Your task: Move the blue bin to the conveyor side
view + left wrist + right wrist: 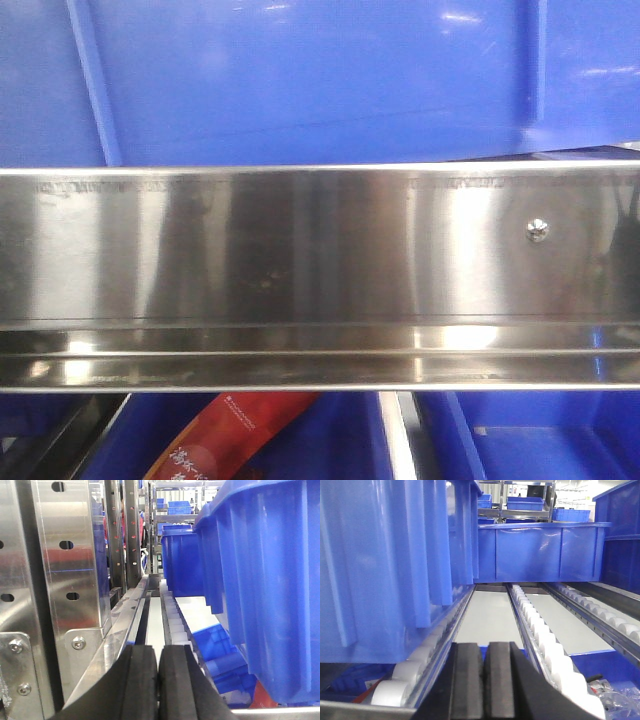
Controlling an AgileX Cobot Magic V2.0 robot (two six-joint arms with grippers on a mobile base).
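Stainless rail spanning front view; blue bin wall filling upper frame behind it. Seated on white rollers, just beside both wrists: to right of left gripper, to left of right gripper. Both pincers with black pads pressed together, nothing between. Red packet below rail. Farther down track, other bins.
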